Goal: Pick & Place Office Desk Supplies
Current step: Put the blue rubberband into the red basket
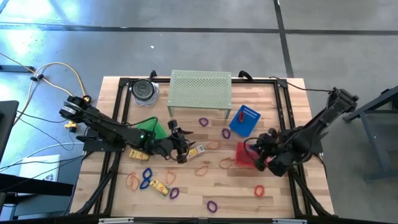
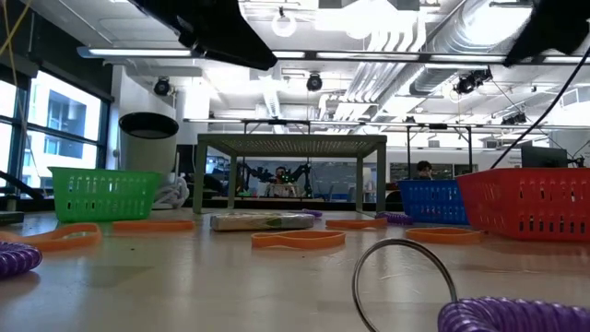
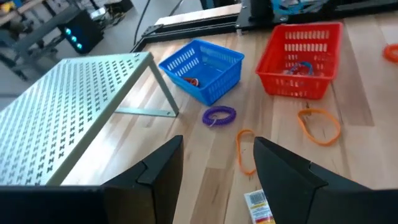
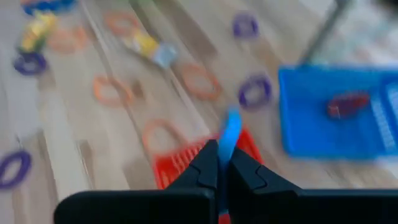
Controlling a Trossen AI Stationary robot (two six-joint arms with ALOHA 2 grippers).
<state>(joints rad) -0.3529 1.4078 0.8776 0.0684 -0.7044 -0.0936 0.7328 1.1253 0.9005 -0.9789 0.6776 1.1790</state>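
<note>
Looking down from the high view: right gripper (image 1: 262, 151) hangs over the red basket (image 1: 243, 155), left gripper (image 1: 181, 148) over mid-table just beside a yellow oblong piece (image 1: 196, 150) whose long axis runs roughly left-right, slightly tilted. Band loops lie flat and scattered over the wooden table (image 1: 286, 118): a purple loop (image 1: 203, 121) near the pale green stand (image 1: 200, 91), an orange loop (image 1: 202, 168) at centre, a red loop (image 1: 259, 190) toward the front edge.

Right wrist view adds what the overhead hides: the right jaws are closed on a blue band (image 4: 230, 135), pinched edge-on so its long axis points straight out from the fingertips, above the red basket's rim. The same view shows something red inside the blue basket (image 4: 348, 118); the image is blurred, so it is probably a band.

Left wrist view: left fingers (image 3: 163, 167) stand parted with nothing between them; the table beyond carries another purple loop (image 3: 219, 115) and an orange one, plus the labelled end of the yellow piece.

Low view shows the room behind, the green basket (image 2: 103, 194) and the dark-lidded jar (image 2: 147, 124); neither gripper's fingertips appear in it.
</note>
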